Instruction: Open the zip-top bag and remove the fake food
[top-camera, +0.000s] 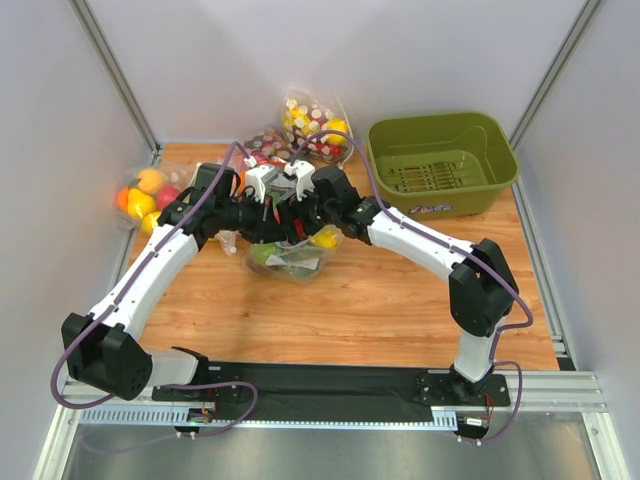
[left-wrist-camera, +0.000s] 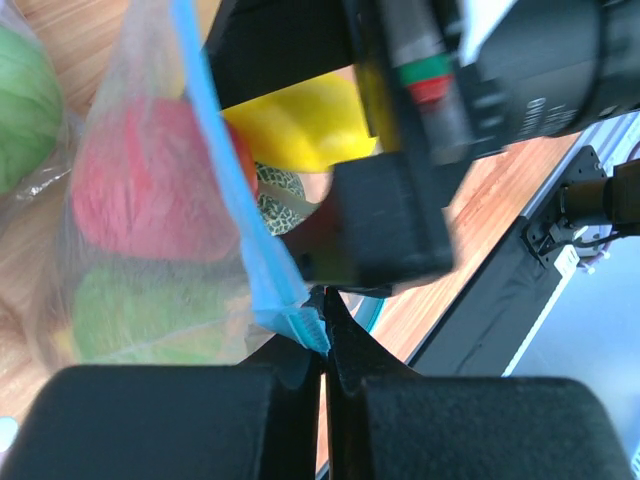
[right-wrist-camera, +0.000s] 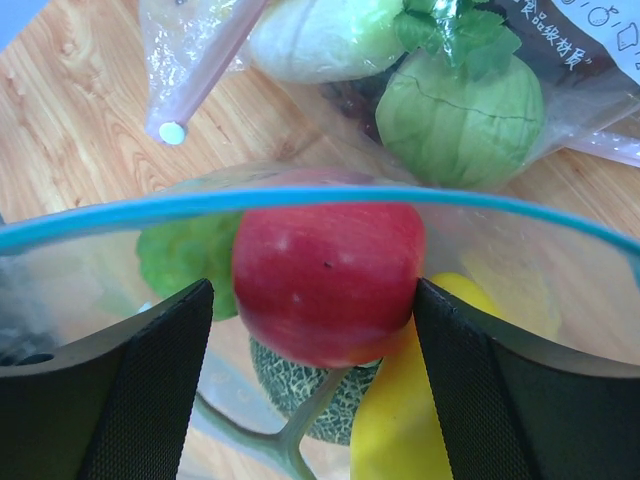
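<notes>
The left claw is pinched tight on the zip-top bag's teal strip; the right claw gapes wide just inside the bag's mouth, straddling the red fruit directly ahead

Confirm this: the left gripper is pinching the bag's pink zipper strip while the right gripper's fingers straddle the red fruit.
Not quite. The strip that the left gripper pinches is teal-blue, not pink, as the left wrist view shows. The rest holds: the right gripper has its fingers on either side of the red fruit.
</notes>
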